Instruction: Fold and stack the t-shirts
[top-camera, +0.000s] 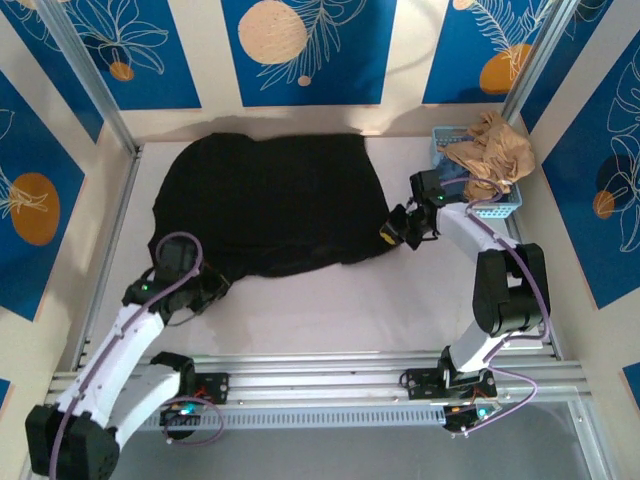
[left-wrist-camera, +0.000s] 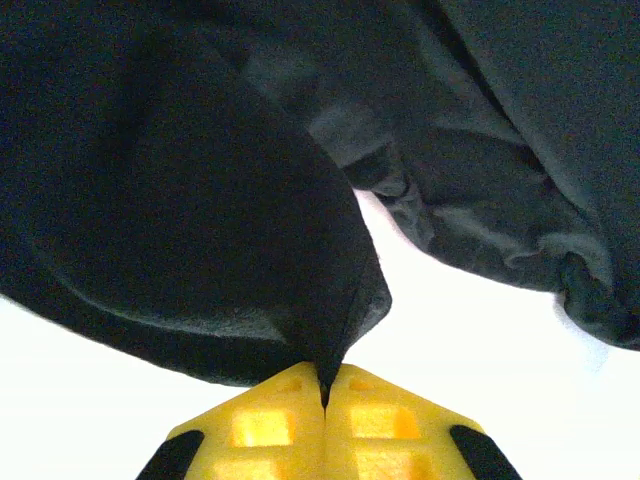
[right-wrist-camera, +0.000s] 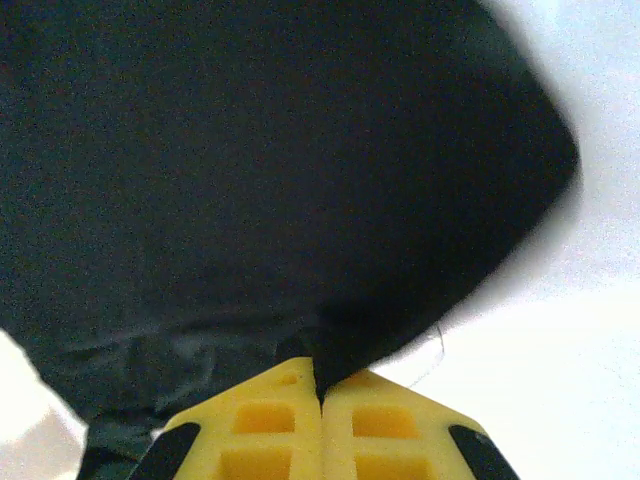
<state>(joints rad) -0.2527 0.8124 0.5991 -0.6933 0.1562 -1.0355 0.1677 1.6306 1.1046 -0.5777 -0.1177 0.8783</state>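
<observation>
A large plain black t-shirt (top-camera: 270, 200) lies spread across the far half of the white table; no flower print shows on its upper side. My left gripper (top-camera: 212, 283) is shut on the shirt's near left edge, and the left wrist view shows black cloth (left-wrist-camera: 200, 230) pinched between the yellow fingers (left-wrist-camera: 270, 420). My right gripper (top-camera: 393, 232) is shut on the shirt's right edge, with black cloth (right-wrist-camera: 260, 170) caught between its yellow fingers (right-wrist-camera: 390, 430). A tan t-shirt (top-camera: 492, 148) sits crumpled in the basket at the back right.
A light blue basket (top-camera: 500, 208) stands at the far right corner, just behind my right arm. Bare white table (top-camera: 330, 310) stretches between the shirt's near edge and the metal rails (top-camera: 330, 375) in front. Walls close in the sides and back.
</observation>
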